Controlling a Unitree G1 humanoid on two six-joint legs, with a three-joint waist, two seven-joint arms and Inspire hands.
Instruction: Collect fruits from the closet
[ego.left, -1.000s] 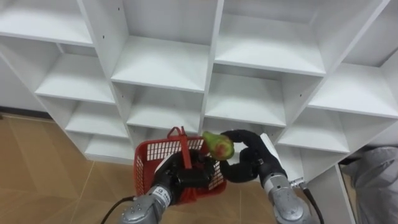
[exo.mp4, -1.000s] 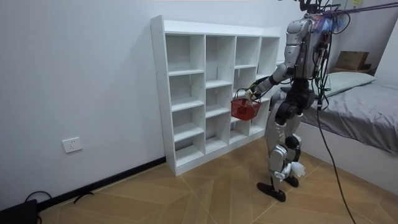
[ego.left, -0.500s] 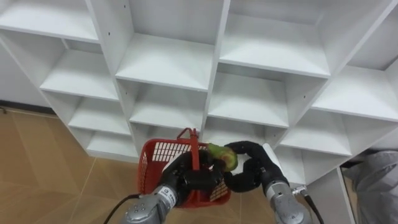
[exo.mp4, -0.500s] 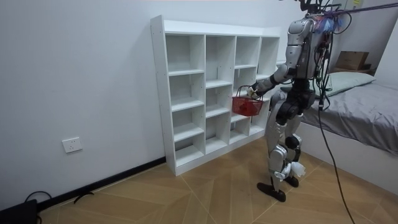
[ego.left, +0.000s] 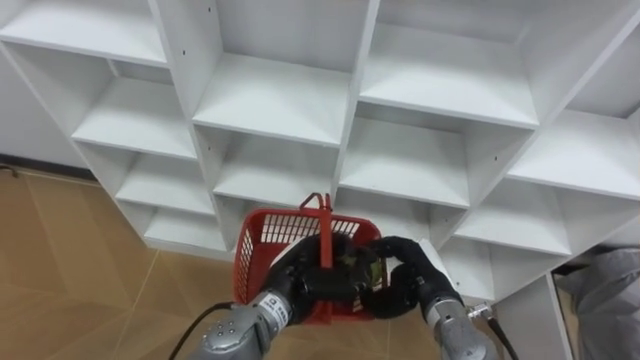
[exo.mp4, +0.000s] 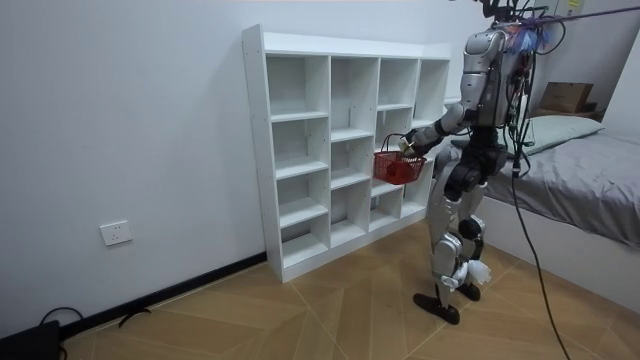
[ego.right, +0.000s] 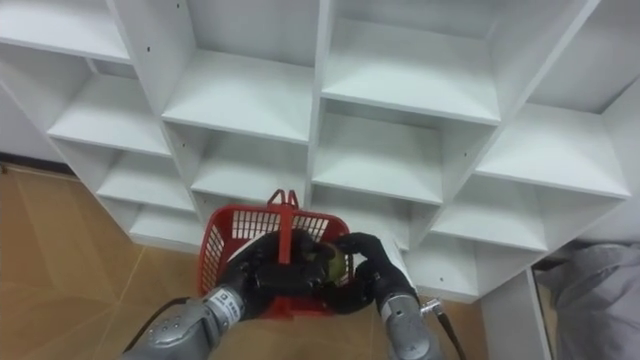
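Note:
My left hand (ego.left: 305, 283) is curled round the upright handle (ego.left: 325, 232) of a red mesh basket (ego.left: 272, 238) and holds it up in front of the white closet (ego.left: 280, 100). My right hand (ego.left: 403, 273) reaches over the basket's right rim with its fingers curled round a green and red fruit (ego.left: 364, 268). The fruit is held at the basket's mouth, partly hidden between both hands. In the right eye view the fruit (ego.right: 335, 262) shows just under the right hand (ego.right: 365, 262). In the room view the basket (exo.mp4: 398, 168) hangs at the robot's waist height before the shelves.
The closet's open compartments (exo.mp4: 330, 140) stand bare right ahead. Wooden floor (ego.left: 60, 260) lies below at the left. A bed (exo.mp4: 590, 180) with grey cover stands behind the robot at the room view's right.
My right hand has brought the fruit down from above the basket's rim to the basket's mouth. The basket has come up slightly, and the view has shifted a little.

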